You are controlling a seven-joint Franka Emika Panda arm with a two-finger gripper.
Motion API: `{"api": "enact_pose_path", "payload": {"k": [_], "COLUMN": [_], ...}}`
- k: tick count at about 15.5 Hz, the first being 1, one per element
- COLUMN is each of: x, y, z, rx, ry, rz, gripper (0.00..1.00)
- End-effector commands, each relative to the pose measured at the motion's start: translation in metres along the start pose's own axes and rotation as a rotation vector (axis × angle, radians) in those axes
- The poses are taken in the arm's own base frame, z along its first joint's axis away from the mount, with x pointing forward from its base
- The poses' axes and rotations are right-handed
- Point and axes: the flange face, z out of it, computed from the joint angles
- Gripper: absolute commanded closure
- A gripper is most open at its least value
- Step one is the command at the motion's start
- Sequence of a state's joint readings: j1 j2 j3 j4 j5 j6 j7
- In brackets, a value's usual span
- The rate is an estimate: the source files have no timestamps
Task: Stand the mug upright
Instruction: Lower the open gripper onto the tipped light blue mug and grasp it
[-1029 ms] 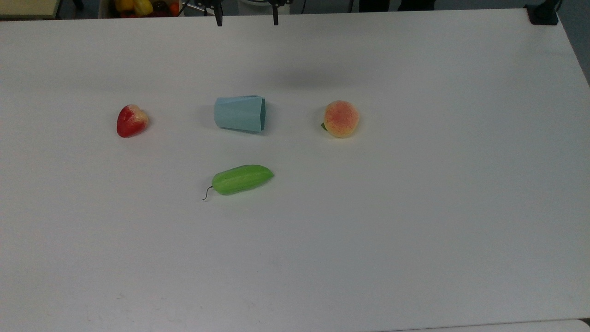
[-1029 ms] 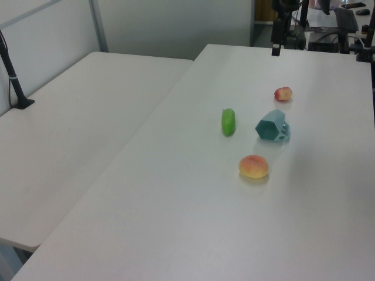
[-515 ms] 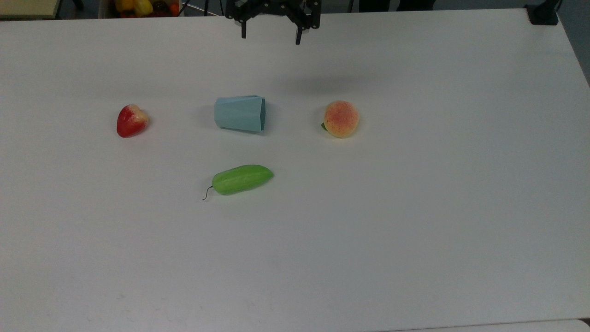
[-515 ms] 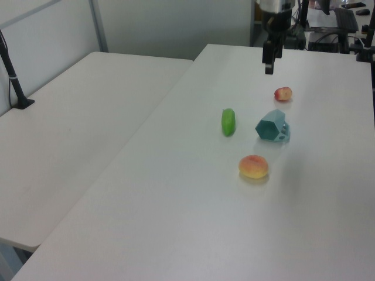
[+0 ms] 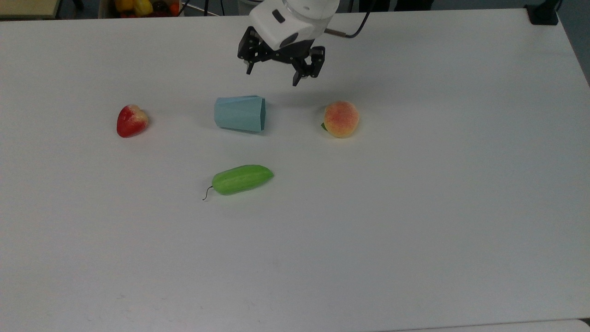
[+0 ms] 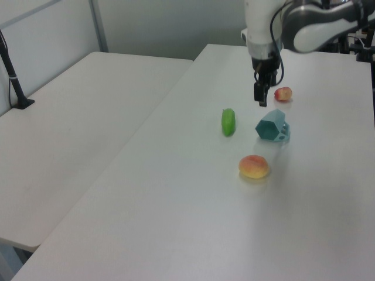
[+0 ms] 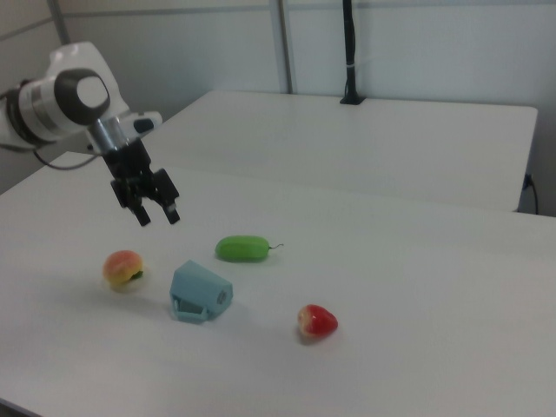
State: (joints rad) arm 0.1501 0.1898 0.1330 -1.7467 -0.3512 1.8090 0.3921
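The pale blue faceted mug [image 5: 239,113] lies on its side on the white table [image 5: 415,207], its hexagonal rim facing the top view's right. It also appears in the left view [image 6: 271,126] and in the right view [image 7: 200,294]. My gripper [image 5: 272,77] hangs open in the air with nothing between its fingers. It is beyond the mug's rim end, apart from it and a little toward the top view's right. The gripper [image 6: 261,100] points down above the mug in the left view, and the gripper [image 7: 158,217] is up and left of it in the right view.
A green cucumber [image 5: 242,179] lies in front of the mug. A peach [image 5: 341,119] sits to the top view's right of it and a red strawberry [image 5: 132,121] to the left. A second white table [image 6: 76,134] adjoins this one.
The gripper has come in from the table's far edge toward the mug and dropped lower, still open. The mug and the fruit have not moved.
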Motion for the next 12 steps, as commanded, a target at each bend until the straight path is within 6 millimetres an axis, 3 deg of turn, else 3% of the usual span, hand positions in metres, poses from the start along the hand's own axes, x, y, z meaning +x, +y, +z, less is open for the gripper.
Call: {"api": "enact_pose_path", "payload": {"k": [1, 3, 10, 12], "x": [-0.005, -0.005, -0.008, -0.013], "y": [-0.025, -0.032, -0.031, -0.029], "z": [0.042, 0.067, 0.119, 0.139], "rx": [-0.089, -0.133, -0.243, -0.315], "ry": [0.011, -0.006, -0.002, 0.000], "rz": [-0.022, -0.056, -0.093, -0.125], "gripper": [0.00, 0.00, 0.00, 0.08]}}
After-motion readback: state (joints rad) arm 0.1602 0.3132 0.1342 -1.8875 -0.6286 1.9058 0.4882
